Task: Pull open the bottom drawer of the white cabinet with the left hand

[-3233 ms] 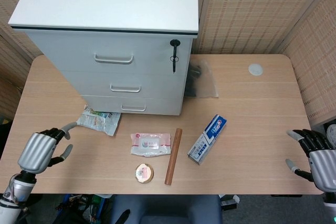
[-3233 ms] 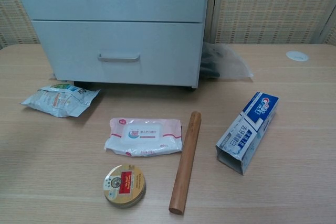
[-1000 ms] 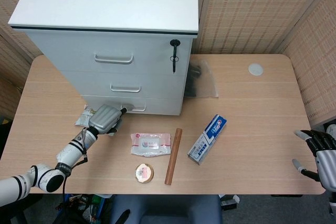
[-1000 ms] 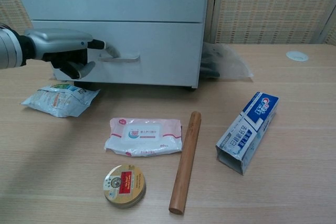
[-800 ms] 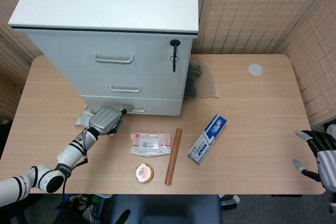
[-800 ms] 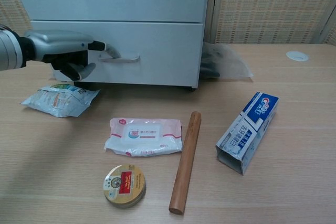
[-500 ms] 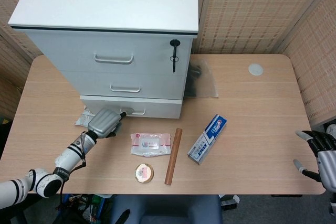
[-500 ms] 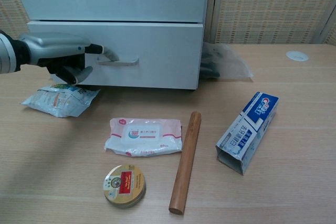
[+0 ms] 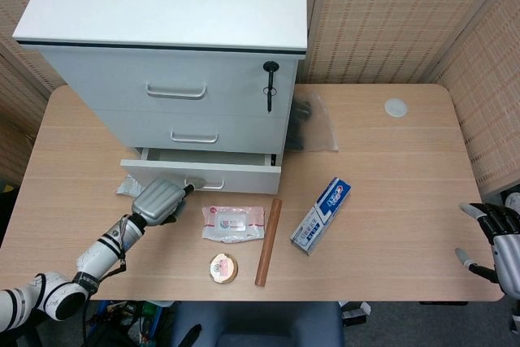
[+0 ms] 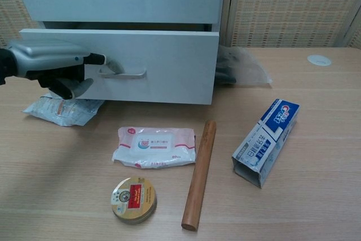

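Nearest the robot, a round tin (image 10: 133, 199) lay on the table (image 10: 316, 196), with a wooden rolling pin (image 10: 199, 174) just beside it. Beyond these sat a pack of wet wipes (image 10: 154, 147) and a toothpaste box (image 10: 265, 141). At the near right edge, the right hand (image 9: 497, 247) rested with fingers spread, grasping nothing. Further in, the left hand (image 10: 53, 66) had its fingers hooked on the handle (image 10: 122, 72) of the bottom drawer (image 10: 163, 66), which stood partly pulled out from the white cabinet (image 9: 175, 54). A snack packet (image 10: 61, 108) lay partly under the drawer front. Behind, a clear bag (image 10: 240, 66) rested beside the cabinet.
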`<state>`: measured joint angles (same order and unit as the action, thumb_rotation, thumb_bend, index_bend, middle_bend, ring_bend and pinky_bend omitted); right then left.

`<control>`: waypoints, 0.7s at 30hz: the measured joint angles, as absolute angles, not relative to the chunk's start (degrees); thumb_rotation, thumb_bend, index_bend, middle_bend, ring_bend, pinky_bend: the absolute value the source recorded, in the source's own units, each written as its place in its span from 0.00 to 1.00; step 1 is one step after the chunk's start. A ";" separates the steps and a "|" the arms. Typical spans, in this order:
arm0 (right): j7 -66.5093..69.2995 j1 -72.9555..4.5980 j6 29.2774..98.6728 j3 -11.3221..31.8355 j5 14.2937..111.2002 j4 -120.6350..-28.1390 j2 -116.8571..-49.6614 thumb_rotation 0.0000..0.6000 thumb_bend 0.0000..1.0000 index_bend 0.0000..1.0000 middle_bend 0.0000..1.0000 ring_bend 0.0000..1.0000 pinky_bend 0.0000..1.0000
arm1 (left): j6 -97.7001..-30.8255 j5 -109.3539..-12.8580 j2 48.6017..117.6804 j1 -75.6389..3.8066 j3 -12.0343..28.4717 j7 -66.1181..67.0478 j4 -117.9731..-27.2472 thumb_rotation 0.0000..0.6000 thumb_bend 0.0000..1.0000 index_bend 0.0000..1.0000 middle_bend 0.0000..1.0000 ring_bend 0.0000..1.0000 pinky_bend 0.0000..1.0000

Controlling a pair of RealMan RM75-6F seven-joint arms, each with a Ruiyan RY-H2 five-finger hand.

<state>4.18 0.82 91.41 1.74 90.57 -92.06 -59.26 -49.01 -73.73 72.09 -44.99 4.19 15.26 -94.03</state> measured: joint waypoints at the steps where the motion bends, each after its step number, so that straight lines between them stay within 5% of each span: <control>1: 4.15 0.84 91.42 1.76 90.54 -92.08 -59.25 1.00 0.17 0.22 0.22 0.16 0.15 | -49.05 -73.83 71.93 -44.92 4.06 15.35 -94.35 1.00 0.68 0.15 0.97 0.95 1.00; 21: 4.18 1.14 91.74 1.81 90.64 -92.09 -59.28 1.00 0.17 0.22 0.22 0.16 0.15 | -49.47 -77.61 66.47 -43.36 0.84 16.94 -104.46 1.00 0.68 0.17 0.97 0.95 1.00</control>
